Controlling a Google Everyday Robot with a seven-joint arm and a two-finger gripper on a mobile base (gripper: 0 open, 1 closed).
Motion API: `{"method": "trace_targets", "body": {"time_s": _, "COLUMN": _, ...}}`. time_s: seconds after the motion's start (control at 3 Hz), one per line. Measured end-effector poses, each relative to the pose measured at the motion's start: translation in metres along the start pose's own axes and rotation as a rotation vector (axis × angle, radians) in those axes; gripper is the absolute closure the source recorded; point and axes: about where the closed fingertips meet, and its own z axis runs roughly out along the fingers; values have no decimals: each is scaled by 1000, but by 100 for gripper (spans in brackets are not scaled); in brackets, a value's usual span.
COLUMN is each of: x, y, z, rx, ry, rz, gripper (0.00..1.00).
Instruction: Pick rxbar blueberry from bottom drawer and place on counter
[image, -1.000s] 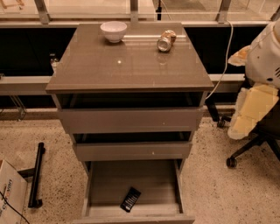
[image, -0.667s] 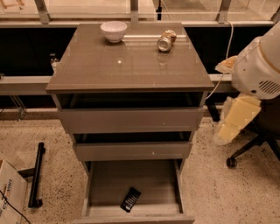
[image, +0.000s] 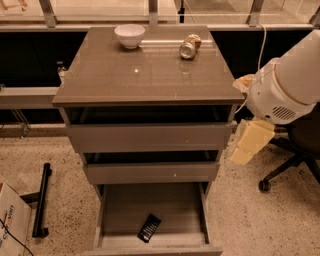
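Camera view, looking down on a three-drawer cabinet. Rxbar blueberry (image: 149, 228): small, flat, rectangular, in a dark wrapper with pale print lines. Lying flat on the plain grey floor of the open bottom drawer (image: 150, 202), near its front edge and slightly left of centre. Long axis diagonal: upper end toward the back right, lower end toward the front left. Above the drawer's rear part, the fronts of the two upper drawers (image: 150, 137), both slightly ajar. Counter (image: 145, 75): glossy grey-brown, bearing a white bowl (image: 129, 35) at back left and a gold-silver can (image: 189, 46) on its side at back right. Gripper (image: 251, 143): cream-coloured, hanging below the white arm (image: 287, 85) to the right of the cabinet, level with the upper drawers, well apart from the bar; spread fully open. Black office chair (image: 295, 160) behind the arm; cardboard box (image: 10, 220) and black bar (image: 41, 200) on the floor at left.
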Motion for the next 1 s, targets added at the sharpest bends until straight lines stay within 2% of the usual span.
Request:
{"method": "trace_targets", "body": {"time_s": 0.33, "x": -3, "y": 6, "z": 15, "rx": -38, "ry": 24, "rz": -22, "gripper": 0}}
{"method": "trace_targets", "body": {"time_s": 0.67, "x": -11, "y": 20, "z": 56, "rx": -99, "ry": -21, "rz": -38, "gripper": 0}}
{"method": "trace_targets", "body": {"time_s": 1.0, "x": -20, "y": 42, "z": 124, "rx": -187, "ry": -116, "rz": -50, "gripper": 0}}
